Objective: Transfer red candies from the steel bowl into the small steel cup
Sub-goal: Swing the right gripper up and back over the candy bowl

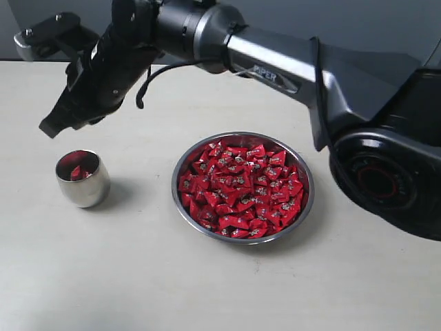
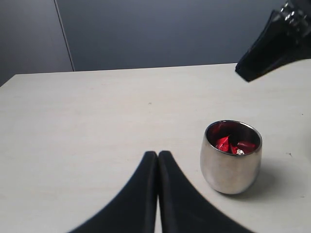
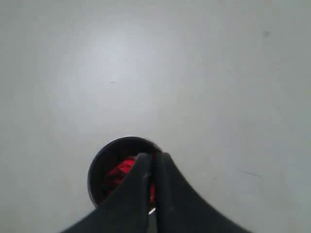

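The steel bowl sits mid-table, heaped with red candies. Left of it stands the small steel cup, with a few red candies inside. My right gripper reaches across and hangs above the cup, slightly behind it. Its fingers are pressed almost together, and I see no candy at their tips. In the right wrist view the cup lies right under them. My left gripper is shut and empty, well above the table, facing the cup. It does not show in the exterior view.
The right arm's dark link stretches over the table behind the bowl, and its base stands at the right. A grey wall rises behind the table's far edge. Bare pale tabletop surrounds the cup and bowl.
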{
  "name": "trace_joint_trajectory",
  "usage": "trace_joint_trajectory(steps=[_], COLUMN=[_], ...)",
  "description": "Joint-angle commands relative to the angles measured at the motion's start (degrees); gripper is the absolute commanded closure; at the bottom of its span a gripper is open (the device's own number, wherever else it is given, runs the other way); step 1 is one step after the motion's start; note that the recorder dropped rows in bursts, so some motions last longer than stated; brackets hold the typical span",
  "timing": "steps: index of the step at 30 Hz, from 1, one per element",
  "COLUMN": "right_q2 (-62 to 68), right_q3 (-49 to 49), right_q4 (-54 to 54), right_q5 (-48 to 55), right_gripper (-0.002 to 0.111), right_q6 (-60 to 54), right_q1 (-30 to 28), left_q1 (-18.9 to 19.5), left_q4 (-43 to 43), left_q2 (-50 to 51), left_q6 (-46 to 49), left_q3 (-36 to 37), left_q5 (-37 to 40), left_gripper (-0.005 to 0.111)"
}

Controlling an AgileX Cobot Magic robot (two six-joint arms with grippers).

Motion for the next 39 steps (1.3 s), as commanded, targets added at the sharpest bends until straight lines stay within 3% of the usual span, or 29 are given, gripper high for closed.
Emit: trace_joint_trajectory(steps=[1,3,15,25,32,39], right_q2=[-4.4,-5.2,-10.1,-23.9,-30.9,-34.4], right_q3=[-0.2,-0.2,3.0,31.9,50.1,61.2], right_q4=[-8.8,-10.1,-2.5,-2.8,1.8,4.9], right_q5=[0.8,1.7,2.4,-19.7,-25.1,-27.2], right_gripper=[0.109,0.109,0.109,0.109,0.109,0.109], right_q6=[6.9,10.7,9.4,9.3,5.4,0.5], right_q1=[-0.3,-1.4,-8.3,-12.0,-19.9,-24.2], left_q1=[0.0,0.0,0.0,0.0,0.0,0.0], left_q4=[-0.1,-0.1,-0.1,-0.1,-0.1,-0.1], left_q2=[-0.3,-0.3,-0.3,-0.3,-0.3,-0.3], left_q6=[-0.1,-0.1,-0.1,-0.1,-0.1,-0.1], left_q3=[0.2,0.2,0.2,0.2,0.2,0.2], left_q5=[-0.1,-0.1,-0.1,-0.1,-0.1,-0.1], left_gripper=[0.106,0.106,0.106,0.106,0.106,0.106])
